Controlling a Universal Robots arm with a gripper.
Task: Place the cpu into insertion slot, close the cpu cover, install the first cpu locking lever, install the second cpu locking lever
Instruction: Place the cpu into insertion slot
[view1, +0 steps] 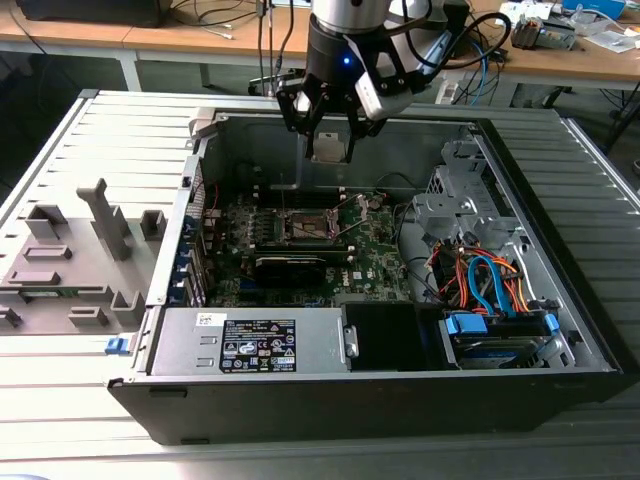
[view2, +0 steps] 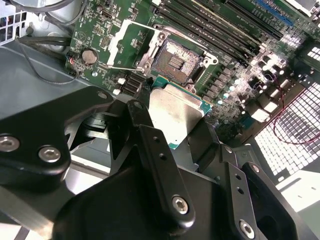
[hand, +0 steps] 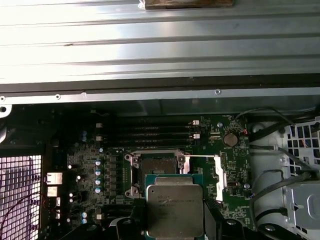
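Observation:
My gripper hangs over the back of the open computer case and is shut on the cpu, a flat square chip with a silvery top. In both wrist views the cpu sits between the dark fingers, held in the air apart from the board. The insertion slot lies open on the green board, its dark centre bare. The cpu cover stands swung up beside the slot, with a thin lever wire along it.
The case wall rings the board. A power supply fills the front, and a drive cage with orange and blue cables sits at the exterior view's right. Long memory slots run beside the socket. A grey fixture lies outside the case.

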